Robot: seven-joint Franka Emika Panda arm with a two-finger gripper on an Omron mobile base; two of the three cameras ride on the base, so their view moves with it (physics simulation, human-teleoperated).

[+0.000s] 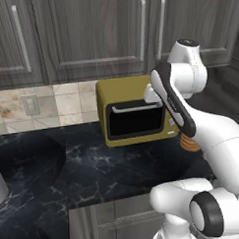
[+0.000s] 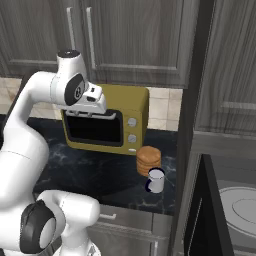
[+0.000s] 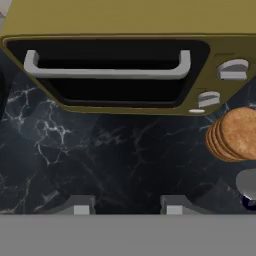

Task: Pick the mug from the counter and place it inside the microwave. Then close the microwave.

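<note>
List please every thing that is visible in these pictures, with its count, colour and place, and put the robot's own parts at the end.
mug: one, white with dark rim, on the counter in front of the biscuits.
biscuits: one stack, brown, right of the toaster oven.
toaster oven: one, mustard yellow, at the back of the counter.
counter: one, black with white veins.
microwave: one, black, door open, right of the counter.
upper cabinets: several, grey wood.
end effector: one, dark fingertips apart, above bare counter, holding nothing.

Both base views flank the toaster oven (image 1: pixel 133 111); the hand view looks down close.
</note>
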